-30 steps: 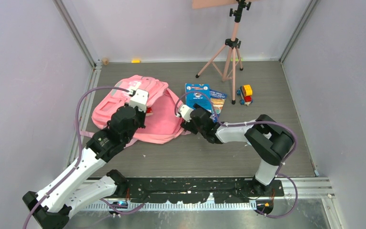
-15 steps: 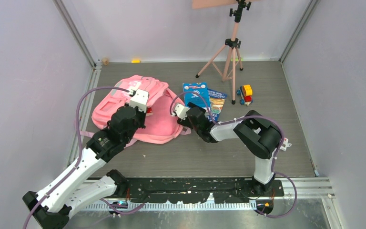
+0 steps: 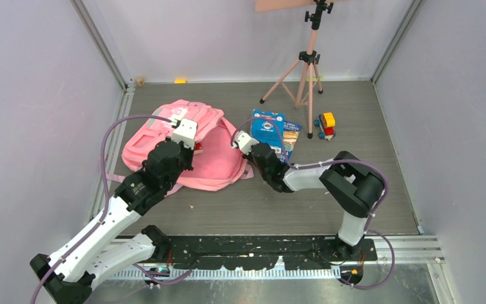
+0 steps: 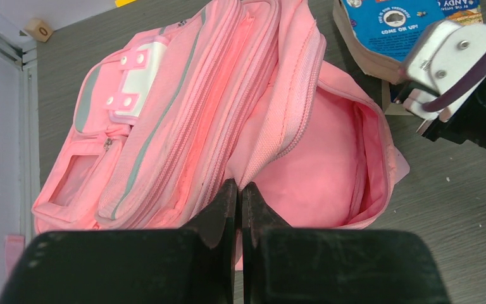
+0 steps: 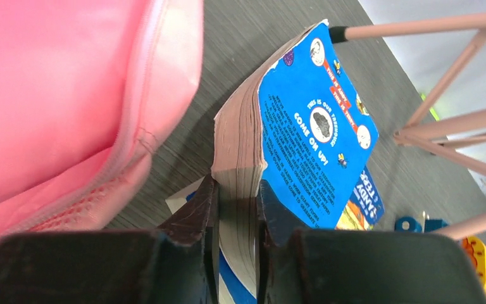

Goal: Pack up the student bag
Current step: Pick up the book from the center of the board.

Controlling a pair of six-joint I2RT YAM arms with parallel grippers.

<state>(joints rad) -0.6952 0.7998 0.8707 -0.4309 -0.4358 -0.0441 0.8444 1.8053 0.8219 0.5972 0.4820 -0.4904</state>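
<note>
Spreading between pale walls, the grey wood-grain surface [image 3: 354, 114] carries everything. The bag [image 3: 218, 166], pink and by far the biggest thing, lies flat on the left half of it. Its front pockets and white patch face up toward the back left. Its main compartment gapes toward the right, with pink lining showing inside.

A pink tripod [image 3: 308, 63] stands at the back, right of centre, well apart from the bag.

The left arm reaches from the near left corner over the bag. The left gripper [image 4: 238, 190] has its jaws together, pinching the zip edge at the mouth of the main compartment.

The right arm bends in from the near right and points toward the bag's right edge. The right gripper [image 5: 235, 190] has its jaws clamped on a thick book [image 5: 310, 126], one jaw on each side of the page block. The book has a blue cover and is tilted up on its edge, just beside the bag's open rim.

A second book [image 3: 289, 134], thinner and also blue, lies flat on the surface partly under the held one.

A toy [image 3: 324, 125], a small truck in yellow, red and blue, sits near the books, in front of the tripod's legs.

A tiny wooden cube [image 3: 140, 81] rests at the back left corner against the wall.
</note>
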